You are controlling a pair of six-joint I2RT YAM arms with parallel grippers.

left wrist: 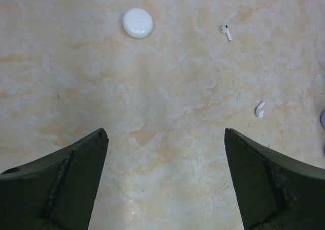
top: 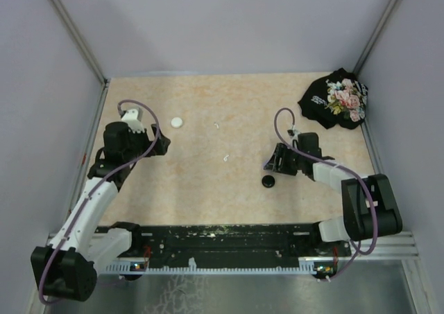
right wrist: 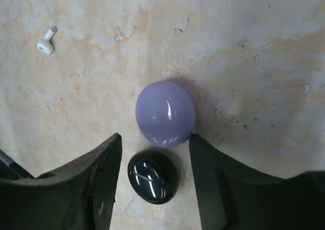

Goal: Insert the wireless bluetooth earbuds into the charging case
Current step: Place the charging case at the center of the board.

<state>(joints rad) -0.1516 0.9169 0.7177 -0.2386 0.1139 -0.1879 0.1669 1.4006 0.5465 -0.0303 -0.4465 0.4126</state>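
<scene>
- Marbled beige tabletop (top: 208, 92) carries two white earbuds (left wrist: 226, 32), lying loose between the arms.
- Probably light, slick, tiny: pinch each across its stem.
- Fingers of left gripper (left wrist: 166, 133) spread, empty; right gripper (right wrist: 155, 138) spread astride black case (right wrist: 152, 175).

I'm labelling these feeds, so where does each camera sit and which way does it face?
Top external: above and behind, looking down at the table; left arm, right arm show.
Left wrist: looks down at the white case; left fingers show.
Right wrist: looks down at the lavender case; right fingers show.
Shared: white case, top and left wrist.
</scene>
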